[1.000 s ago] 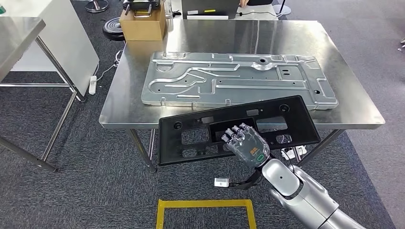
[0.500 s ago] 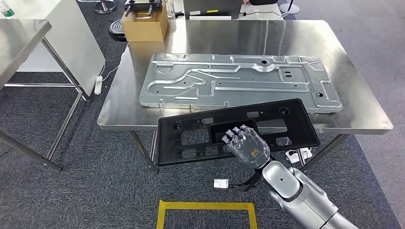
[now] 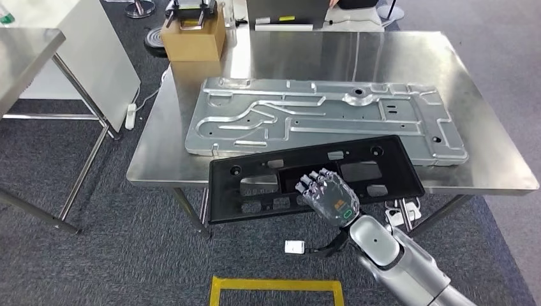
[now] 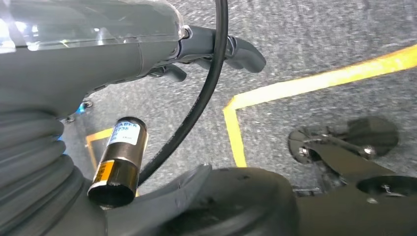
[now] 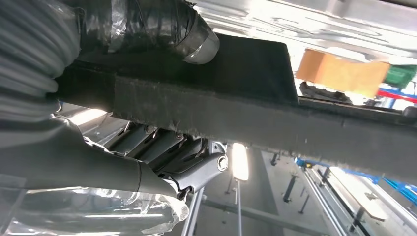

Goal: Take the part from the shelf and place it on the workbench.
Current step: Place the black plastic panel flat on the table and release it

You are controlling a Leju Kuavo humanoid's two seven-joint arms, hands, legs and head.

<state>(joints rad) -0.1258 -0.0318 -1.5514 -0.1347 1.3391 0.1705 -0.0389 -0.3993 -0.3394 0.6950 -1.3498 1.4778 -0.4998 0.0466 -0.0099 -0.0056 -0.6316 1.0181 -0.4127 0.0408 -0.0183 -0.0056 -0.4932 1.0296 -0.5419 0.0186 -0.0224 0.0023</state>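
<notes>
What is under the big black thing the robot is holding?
Under the black panel lie the steel table's front edge, part of the silver metal plate, and carpet. The right hand hides some.

small cylinder's label, print illegible

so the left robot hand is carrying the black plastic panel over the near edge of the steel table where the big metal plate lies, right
Not quite: it is the right robot hand that carries the black plastic panel, as the head view shows. The rest holds: the panel is over the near edge of the steel table, where the big metal plate lies.
</notes>
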